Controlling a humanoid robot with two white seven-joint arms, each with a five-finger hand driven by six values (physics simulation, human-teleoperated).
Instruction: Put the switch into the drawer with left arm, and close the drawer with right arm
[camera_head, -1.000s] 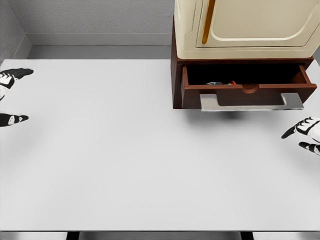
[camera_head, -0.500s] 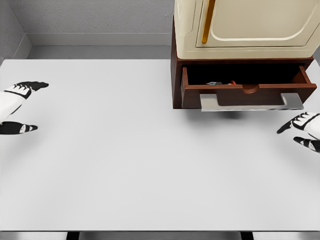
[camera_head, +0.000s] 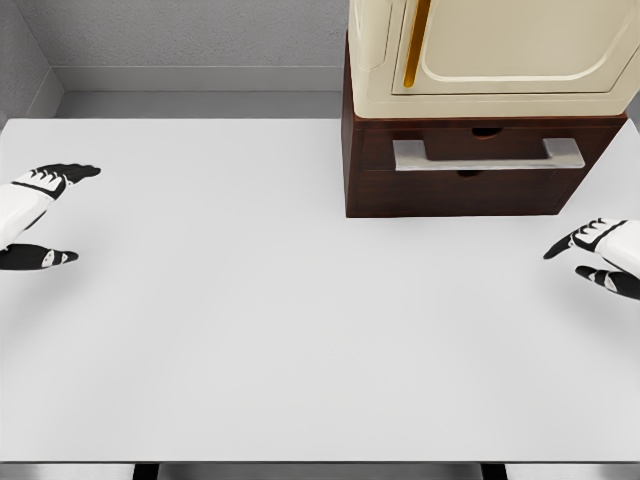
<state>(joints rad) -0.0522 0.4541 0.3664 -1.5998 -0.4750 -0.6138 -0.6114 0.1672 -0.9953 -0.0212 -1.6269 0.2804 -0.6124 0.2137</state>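
Drawer (camera_head: 465, 165) shut, upper right; switch not visible.
Left hand (camera_head: 30, 215) & right hand (camera_head: 600, 258): fingers apart, empty. Handle (camera_head: 487, 154) looks rigid, easy grip.

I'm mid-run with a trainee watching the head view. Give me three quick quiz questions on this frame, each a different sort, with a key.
1. True or false: the drawer stands pulled out, its inside showing.
2. Multiple choice: where is the right hand? A) gripping the drawer's handle; B) over the table at the right edge, apart from the cabinet; C) out of view.
3. Fill the gap: the left hand, at the left edge, holds ____.

Key:
1. False. The drawer front sits flush with the cabinet; nothing inside shows.
2. B. Its fingers are spread and it touches neither handle nor cabinet.
3. Nothing. Its fingers are open and empty.
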